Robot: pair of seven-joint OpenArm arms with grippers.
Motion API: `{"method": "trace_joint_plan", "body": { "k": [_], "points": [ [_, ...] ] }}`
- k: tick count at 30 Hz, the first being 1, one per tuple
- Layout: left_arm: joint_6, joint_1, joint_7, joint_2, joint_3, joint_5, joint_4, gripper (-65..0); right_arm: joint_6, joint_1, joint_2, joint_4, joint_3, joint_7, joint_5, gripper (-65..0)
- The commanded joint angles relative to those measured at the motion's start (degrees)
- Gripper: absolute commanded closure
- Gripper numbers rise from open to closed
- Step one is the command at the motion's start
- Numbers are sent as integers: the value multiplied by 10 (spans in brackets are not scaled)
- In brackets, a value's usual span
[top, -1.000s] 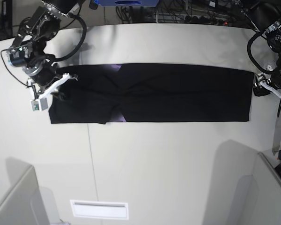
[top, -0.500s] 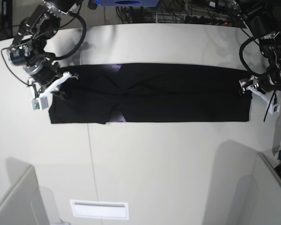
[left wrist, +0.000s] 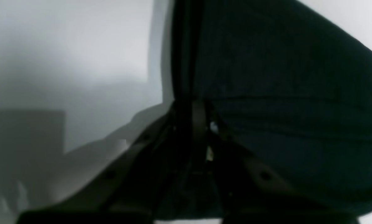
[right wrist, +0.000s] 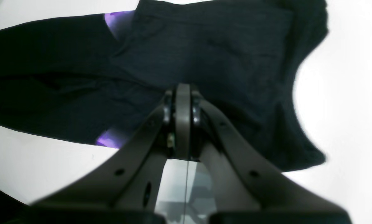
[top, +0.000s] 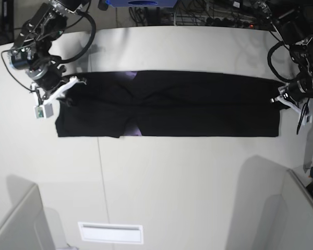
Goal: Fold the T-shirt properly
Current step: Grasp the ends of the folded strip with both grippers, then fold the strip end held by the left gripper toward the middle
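One white table [top: 188, 177] fills the base view, and across its upper middle the T-shirt [top: 198, 104] lies as a long black band, already narrowed lengthwise, with slivers of purple print peeking out left of centre. At the band's left end the right gripper [top: 68, 89] is shut on nothing above the cloth; its wrist view shows the jaws pressed together with fabric lying flat below them. At the right end the left gripper [top: 283, 98] is pinched onto the hem, dark cloth bunched at its tips. My judgement: the cloth is light, limp and sags, so hold the end corners.
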State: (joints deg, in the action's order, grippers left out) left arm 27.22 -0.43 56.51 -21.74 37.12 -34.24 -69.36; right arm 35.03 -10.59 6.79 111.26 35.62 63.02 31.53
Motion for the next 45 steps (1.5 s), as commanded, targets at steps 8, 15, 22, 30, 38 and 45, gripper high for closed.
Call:
{"method": "trace_joint_plan", "body": {
  "k": [8, 15, 22, 30, 38, 45],
  "points": [
    [-4, 79, -4, -18, -16, 6, -182, 0, 4, 2, -3, 10, -1, -13, 14, 0],
    [-19, 132, -1, 63, -62, 6, -370, 0, 4, 3, -3, 10, -2, -13, 14, 0],
    [-123, 111, -1, 101, -242, 3, -400, 0, 4, 2, -3, 9, -1, -13, 14, 0],
    [-192, 77, -1, 124, -363, 5, -393, 0, 4, 2, -3, 9, 3, -13, 13, 0],
    [-193, 63, -1, 124, -400, 3, -349, 0, 4, 2, -3, 9, 4, -13, 12, 0],
    [-193, 64, -1, 124, -399, 3, -346, 0, 4, 3, -4, 8, 4, -13, 12, 0]
  ]
}}
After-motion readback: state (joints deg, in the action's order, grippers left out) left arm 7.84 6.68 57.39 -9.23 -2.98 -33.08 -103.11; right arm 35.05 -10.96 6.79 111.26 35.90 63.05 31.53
